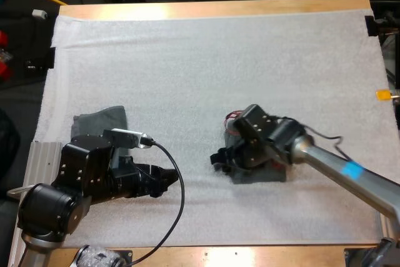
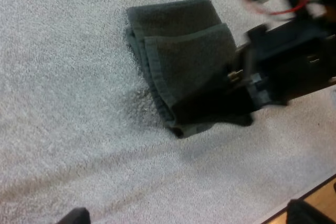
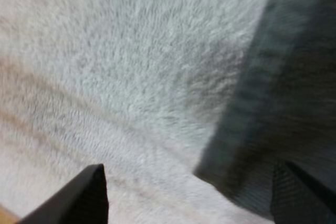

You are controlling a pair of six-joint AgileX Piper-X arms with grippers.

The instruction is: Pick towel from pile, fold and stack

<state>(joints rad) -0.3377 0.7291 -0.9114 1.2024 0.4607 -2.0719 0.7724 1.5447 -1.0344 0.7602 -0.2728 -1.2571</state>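
The folded towel (image 2: pixel 184 61) lies on the white mat (image 1: pixel 187 60), toward the near side of the worktop. The left claw (image 1: pixel 164 182) beside it is wide open and empty. The right claw (image 1: pixel 220 159), at the towel's edge, is open too and grips nothing. Farther back on the left lies a second towel (image 1: pixel 103 122). I judge the fold is done; next, the right claw must draw away and leave the folded towel where it lies.

Towel (image 1: pixel 267 176) mostly beneath right hand (image 1: pixel 220 160)
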